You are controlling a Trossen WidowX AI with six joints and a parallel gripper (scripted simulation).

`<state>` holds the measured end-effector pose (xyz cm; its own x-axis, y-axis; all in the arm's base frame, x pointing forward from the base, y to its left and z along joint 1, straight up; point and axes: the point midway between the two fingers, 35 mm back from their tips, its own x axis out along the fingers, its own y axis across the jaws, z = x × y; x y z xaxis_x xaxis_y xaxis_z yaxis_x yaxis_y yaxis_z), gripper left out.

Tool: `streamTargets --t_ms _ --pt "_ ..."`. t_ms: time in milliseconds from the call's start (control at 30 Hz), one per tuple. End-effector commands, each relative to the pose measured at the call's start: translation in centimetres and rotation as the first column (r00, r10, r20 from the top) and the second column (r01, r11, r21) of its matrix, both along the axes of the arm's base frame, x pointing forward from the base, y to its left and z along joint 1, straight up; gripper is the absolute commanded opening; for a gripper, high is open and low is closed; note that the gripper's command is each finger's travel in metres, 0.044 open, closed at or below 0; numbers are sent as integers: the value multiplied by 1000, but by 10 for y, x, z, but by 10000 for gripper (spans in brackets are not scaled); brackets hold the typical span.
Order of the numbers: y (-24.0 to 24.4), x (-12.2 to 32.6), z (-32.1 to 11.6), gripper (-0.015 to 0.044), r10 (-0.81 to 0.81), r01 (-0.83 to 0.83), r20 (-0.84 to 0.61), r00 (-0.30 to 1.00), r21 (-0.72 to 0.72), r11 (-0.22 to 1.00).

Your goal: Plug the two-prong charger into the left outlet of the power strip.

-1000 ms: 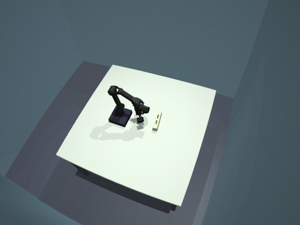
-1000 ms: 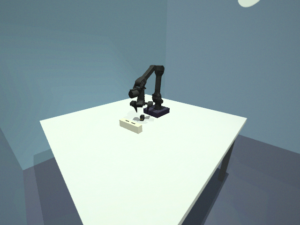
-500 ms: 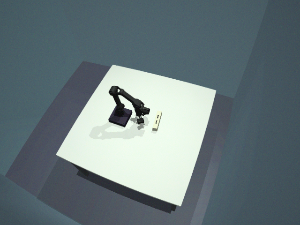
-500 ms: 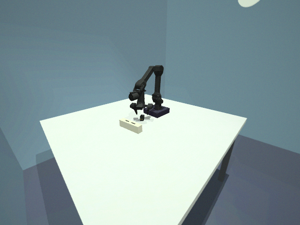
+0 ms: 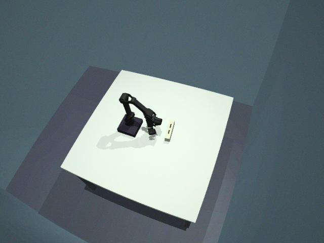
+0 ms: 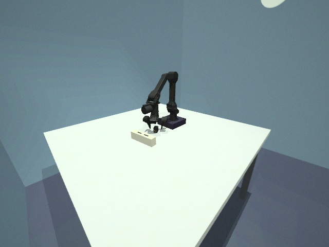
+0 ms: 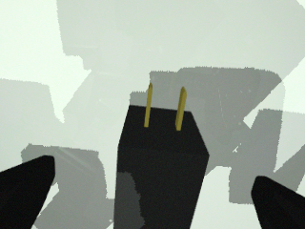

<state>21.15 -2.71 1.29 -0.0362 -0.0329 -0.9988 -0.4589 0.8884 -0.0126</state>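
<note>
A black two-prong charger (image 6: 155,129) (image 7: 159,176) lies on the table, its two brass prongs pointing to the top of the wrist view and roughly toward the power strip side. My gripper (image 6: 155,128) (image 7: 156,176) is open above it, one finger on each side of the charger with a gap on both sides. In the top view the arm and fingers make it hard to tell the charger apart. A cream power strip (image 5: 167,137) (image 6: 143,139) stands beyond the charger, away from the arm's base. Two sets of dark outlet slots show on its top; nothing is plugged in.
The arm's dark square base (image 5: 126,130) (image 6: 175,124) stands on the white table (image 5: 130,164) (image 6: 148,191), behind the gripper as seen from the strip. Shadows of the arm and fingers fall around the charger.
</note>
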Motion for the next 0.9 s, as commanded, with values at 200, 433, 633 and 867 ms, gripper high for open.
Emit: streamTargets --t_ms 200,433,633,867 --pt "-1 -3 -17 440 3 -3 -6 1000 -5 1000" --pt "0 -1 -13 309 0 0 -2 1000 0 1000" --pt "0 -1 -13 151 0 0 -2 1000 0 1000" --pt "0 -1 -13 65 0 0 -2 1000 0 1000"
